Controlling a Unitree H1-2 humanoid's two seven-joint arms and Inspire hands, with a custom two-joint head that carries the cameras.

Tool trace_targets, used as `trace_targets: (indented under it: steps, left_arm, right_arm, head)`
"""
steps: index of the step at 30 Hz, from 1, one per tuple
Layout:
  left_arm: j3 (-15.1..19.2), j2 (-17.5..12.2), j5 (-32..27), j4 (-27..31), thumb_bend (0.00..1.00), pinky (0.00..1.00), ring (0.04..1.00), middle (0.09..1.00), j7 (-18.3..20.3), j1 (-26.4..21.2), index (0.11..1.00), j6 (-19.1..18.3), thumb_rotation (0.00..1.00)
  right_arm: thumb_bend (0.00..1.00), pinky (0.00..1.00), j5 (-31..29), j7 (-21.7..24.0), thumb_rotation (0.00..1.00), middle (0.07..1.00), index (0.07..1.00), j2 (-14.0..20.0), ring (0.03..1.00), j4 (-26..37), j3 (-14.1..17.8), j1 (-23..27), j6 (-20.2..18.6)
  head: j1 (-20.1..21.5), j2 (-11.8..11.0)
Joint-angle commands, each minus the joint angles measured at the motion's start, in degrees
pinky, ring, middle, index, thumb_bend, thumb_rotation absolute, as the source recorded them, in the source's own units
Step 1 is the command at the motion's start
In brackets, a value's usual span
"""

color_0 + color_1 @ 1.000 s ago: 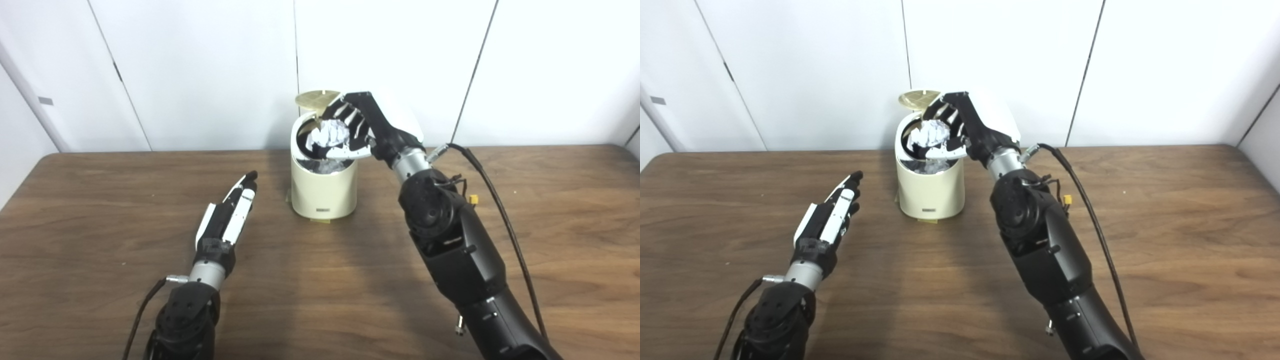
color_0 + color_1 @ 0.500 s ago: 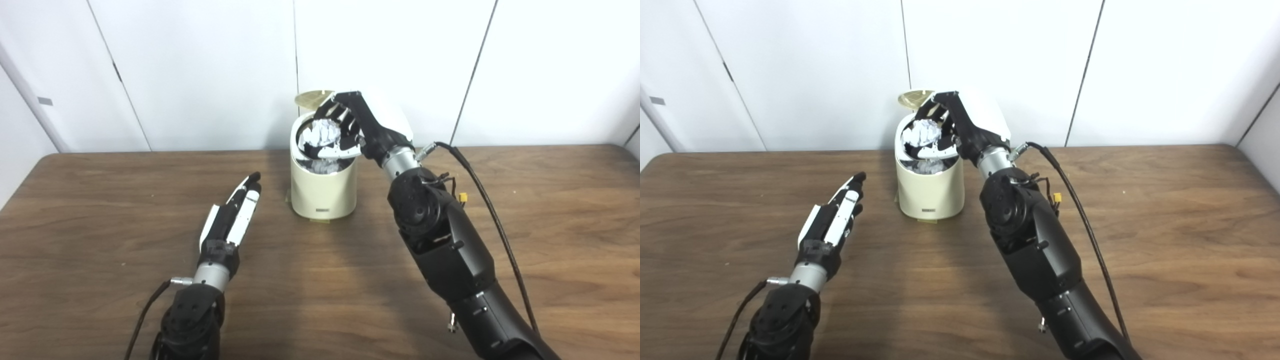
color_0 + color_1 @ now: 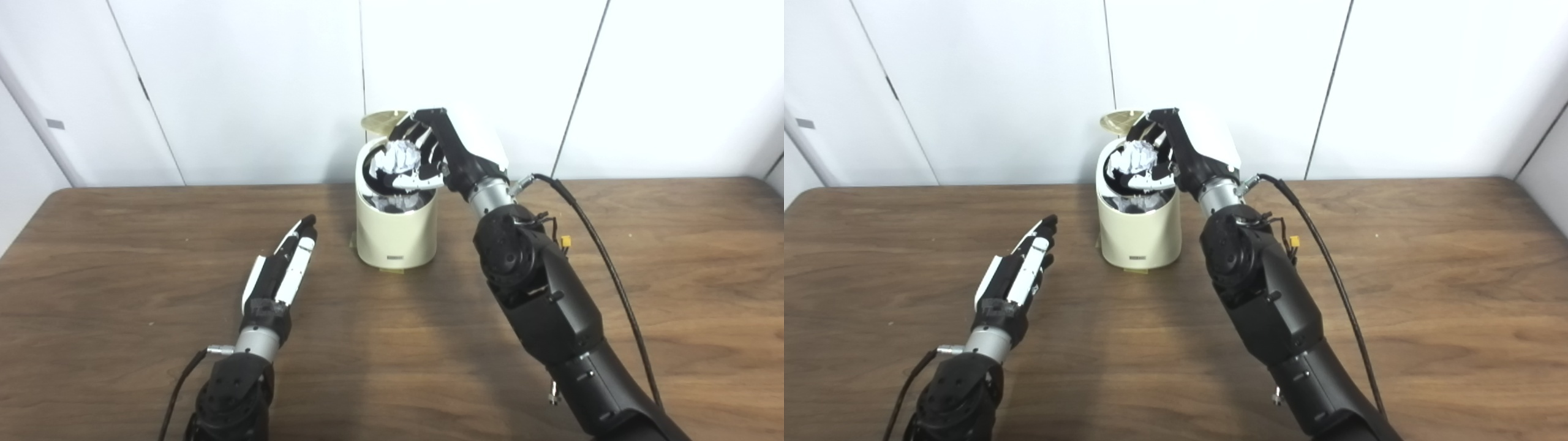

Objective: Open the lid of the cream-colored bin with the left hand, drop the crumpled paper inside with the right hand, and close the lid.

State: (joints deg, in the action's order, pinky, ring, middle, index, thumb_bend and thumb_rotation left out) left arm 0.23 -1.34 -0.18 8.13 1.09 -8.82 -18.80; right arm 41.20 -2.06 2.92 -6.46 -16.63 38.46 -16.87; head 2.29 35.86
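Observation:
The cream-colored bin (image 3: pixel 396 236) stands near the back of the wooden table, its lid (image 3: pixel 381 120) tipped up behind the opening. My right hand (image 3: pixel 438 153) hovers over the bin's mouth, shut on the crumpled white paper (image 3: pixel 398 160), which sits just above the rim. The paper's reflection shows lower in the bin's shiny front panel. To the left of the bin my left hand (image 3: pixel 282 269) lies low over the table, open, fingers straight and pointing toward the bin, holding nothing.
White wall panels stand right behind the bin. A black cable (image 3: pixel 603 257) runs from my right wrist across the table's right side. The brown tabletop (image 3: pixel 122 257) stretches wide on both sides.
My right hand with the paper has shifted left and settled over the bin's opening. The left hand has drawn back slightly toward me, still open.

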Motion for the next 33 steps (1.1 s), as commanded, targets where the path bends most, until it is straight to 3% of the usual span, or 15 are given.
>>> trace_targets:
  steps: [1,20,28,33]
  left_arm:
    - [0.0,0.3,-0.2,1.9,0.47,1.0,1.0,0.977,0.0,-1.4,0.981,2.0,0.8]
    - [-0.2,1.0,0.1,2.5,0.48,1.0,1.0,0.969,-0.8,-1.1,0.976,1.7,0.78]
    - [-0.1,1.1,0.0,1.8,0.47,1.0,1.0,0.972,-0.9,-1.6,0.979,2.0,0.78]
    - [-0.3,1.2,0.1,1.4,0.49,1.0,1.0,0.98,-0.9,-1.9,0.984,1.9,0.79]
  right_arm:
    - [0.49,0.31,0.6,-2.1,0.0,0.506,0.527,0.3,0.384,0.7,0.1,3.2,2.7]
    - [0.5,0.32,-0.3,-7.4,0.0,0.513,0.517,-0.1,0.391,-5.7,0.1,3.5,6.7]
    - [0.49,0.32,0.1,-3.4,0.0,0.516,0.552,1.0,0.406,-4.3,-0.8,3.7,4.5]
    - [0.51,0.42,1.8,-0.3,0.0,0.518,0.539,2.0,0.4,-3.2,-1.9,3.9,2.2]
  head:
    - [0.0,0.1]
    - [-0.2,0.2]
    - [0.1,0.5]
    - [0.2,0.6]
